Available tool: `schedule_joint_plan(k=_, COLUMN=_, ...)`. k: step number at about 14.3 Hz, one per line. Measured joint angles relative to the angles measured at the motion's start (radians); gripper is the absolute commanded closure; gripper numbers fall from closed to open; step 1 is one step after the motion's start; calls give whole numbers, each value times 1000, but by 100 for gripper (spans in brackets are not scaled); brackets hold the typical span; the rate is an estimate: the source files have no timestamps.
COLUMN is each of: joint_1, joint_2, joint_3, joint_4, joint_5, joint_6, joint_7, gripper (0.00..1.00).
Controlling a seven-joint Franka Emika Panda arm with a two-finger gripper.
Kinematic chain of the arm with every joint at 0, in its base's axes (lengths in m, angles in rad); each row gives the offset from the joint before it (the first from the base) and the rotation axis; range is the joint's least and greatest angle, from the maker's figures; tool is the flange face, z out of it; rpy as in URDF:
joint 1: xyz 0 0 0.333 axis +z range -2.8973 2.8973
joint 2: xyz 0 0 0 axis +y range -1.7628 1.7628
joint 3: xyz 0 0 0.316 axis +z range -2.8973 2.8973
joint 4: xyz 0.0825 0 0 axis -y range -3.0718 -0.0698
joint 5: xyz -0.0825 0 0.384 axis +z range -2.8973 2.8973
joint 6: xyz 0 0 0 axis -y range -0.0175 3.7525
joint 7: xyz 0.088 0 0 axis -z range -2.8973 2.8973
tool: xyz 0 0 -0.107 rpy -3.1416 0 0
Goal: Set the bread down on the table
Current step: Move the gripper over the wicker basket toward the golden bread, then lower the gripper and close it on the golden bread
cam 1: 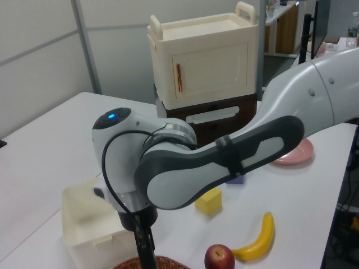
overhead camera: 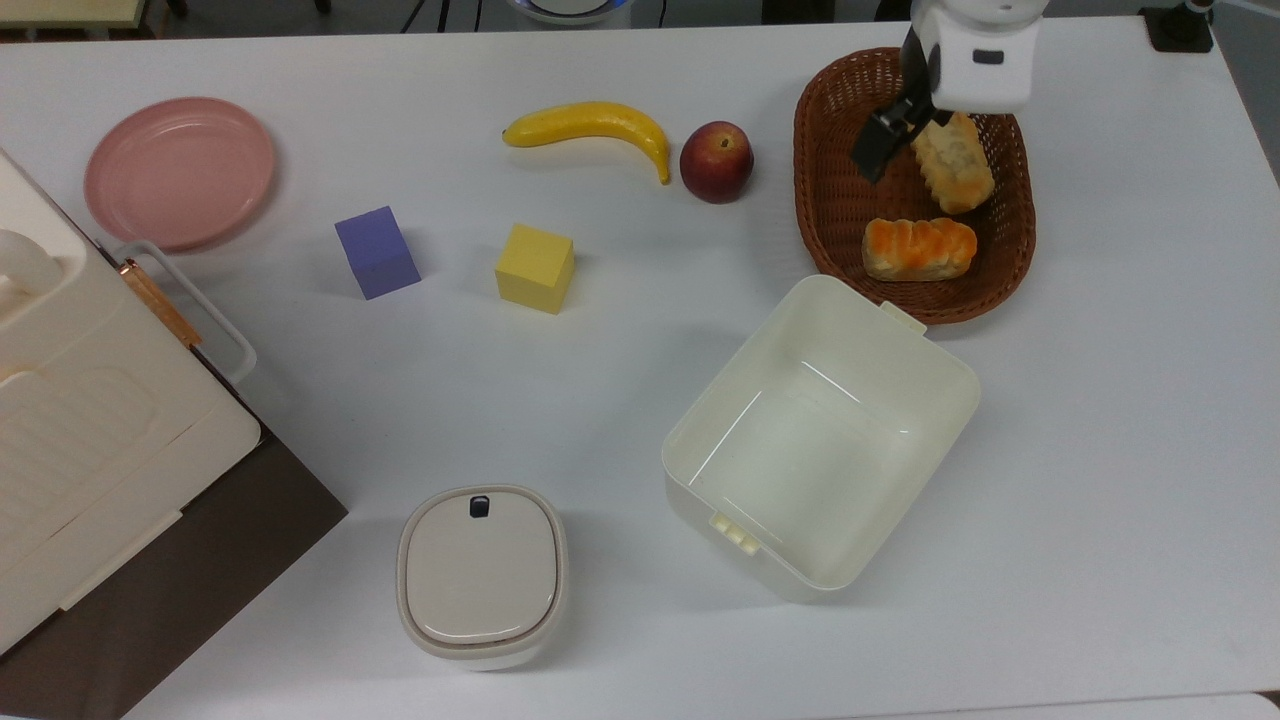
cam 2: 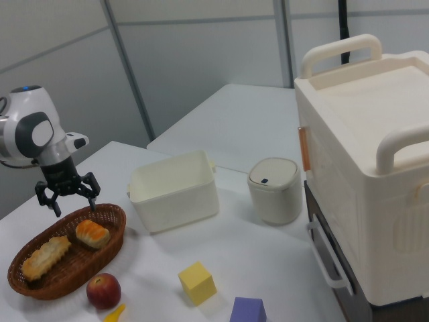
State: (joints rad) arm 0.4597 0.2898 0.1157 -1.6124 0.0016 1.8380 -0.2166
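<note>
I see the gripper hanging above the brown wicker basket, with its two fingers spread wide and nothing between them. In the right view the fingertips stand over the basket's far rim, not touching anything.

The bread, the short loaf with the bright orange ridged crust, lies inside the basket, just below the gripper and a little toward the right view's right. In the top view the bread is under the gripper toward the lower edge of the picture, at the basket's end nearest the open cream box. It does not yet rest on the table.

The longer pale loaf is also in the basket; in the top view it lies just beside the gripper on the top view's right, partly under the white wrist.

Farther from the gripper, toward the top view's left, I see the red apple, then the banana, the yellow cube, the purple cube and the pink plate. The round lidded container stands well apart, toward the lower left of the top view.

I can read no writing or brand mark on any object. On the arm in the left view I see a blue light.
</note>
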Motion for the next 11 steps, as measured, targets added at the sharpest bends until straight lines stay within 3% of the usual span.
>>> schedule_joint_plan(k=2, joint_1=-1, joint_2=18, joint_3=-1, joint_4=-1, joint_5=0, joint_6=21, joint_7=-151, gripper=0)
schedule_joint_plan(k=4, joint_1=-1, joint_2=37, joint_3=-1, joint_4=-7, joint_5=0, joint_6=66, joint_7=-217, gripper=0)
schedule_joint_plan(k=11, joint_1=16, joint_2=142, joint_3=2, joint_4=-39, joint_5=-73, joint_6=203, joint_7=-260, gripper=0)
